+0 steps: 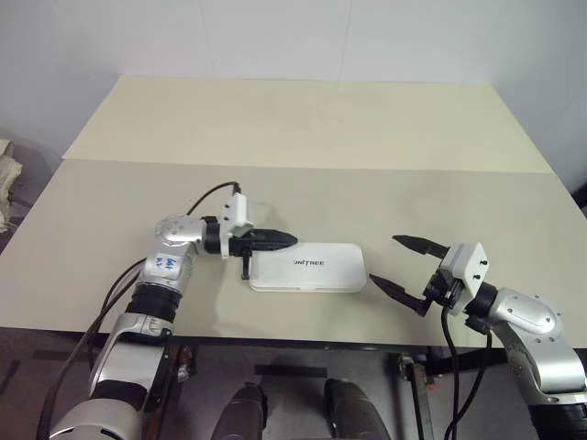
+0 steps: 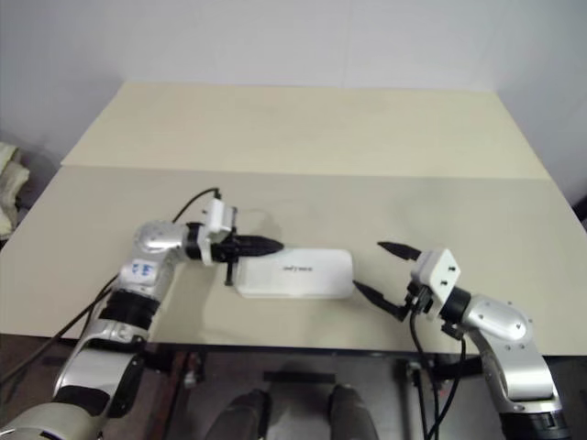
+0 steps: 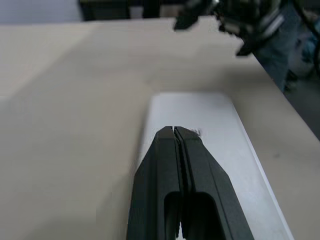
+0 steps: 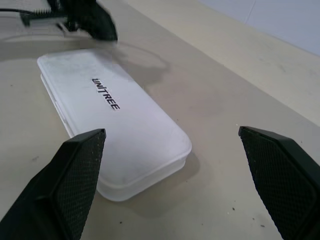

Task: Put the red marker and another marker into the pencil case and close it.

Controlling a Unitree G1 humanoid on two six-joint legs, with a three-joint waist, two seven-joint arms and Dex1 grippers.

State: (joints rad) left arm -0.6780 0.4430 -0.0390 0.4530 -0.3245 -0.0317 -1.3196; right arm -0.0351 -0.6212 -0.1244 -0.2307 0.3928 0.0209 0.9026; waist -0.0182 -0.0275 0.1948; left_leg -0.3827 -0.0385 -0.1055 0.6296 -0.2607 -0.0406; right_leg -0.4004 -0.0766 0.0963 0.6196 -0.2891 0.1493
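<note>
The white pencil case [image 1: 312, 269] lies flat near the table's front edge with its lid down and the dark lettering facing up. My left gripper [image 1: 292, 239] is shut with nothing in it, pointing level over the case's left end; its closed fingertips [image 3: 173, 131] hang just above the lid. My right gripper [image 1: 385, 260] stands open just right of the case's right end, pointing toward it and not touching it. From the right wrist the case [image 4: 115, 130] lies ahead between the spread fingers [image 4: 75, 170]. The red marker and the other marker are out of view.
The beige table [image 1: 303, 128] is made of two panels with a seam across it, and its front edge runs close under the case. A pale crumpled thing [image 1: 7, 174] lies off the table's left side. A cable loops behind the left wrist [image 1: 206, 197].
</note>
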